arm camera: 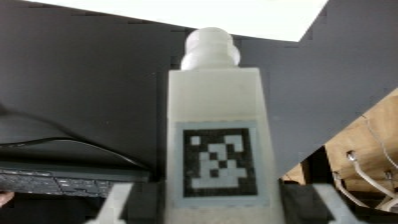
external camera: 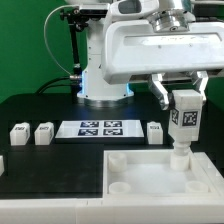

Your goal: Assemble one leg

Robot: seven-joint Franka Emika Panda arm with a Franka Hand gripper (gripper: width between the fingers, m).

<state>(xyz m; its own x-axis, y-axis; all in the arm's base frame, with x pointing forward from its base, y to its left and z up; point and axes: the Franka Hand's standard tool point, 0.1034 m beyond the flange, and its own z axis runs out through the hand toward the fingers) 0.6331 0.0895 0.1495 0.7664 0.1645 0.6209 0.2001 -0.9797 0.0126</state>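
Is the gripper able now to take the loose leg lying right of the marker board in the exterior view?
Probably not yet: its fingers are shut on another leg. Nothing covers the loose leg, though.

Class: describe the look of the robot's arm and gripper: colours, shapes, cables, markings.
The arm is white, with rounded, boxy shells. The gripper has two silver fingers. Black cables loop beside the arm. No markings are legible.
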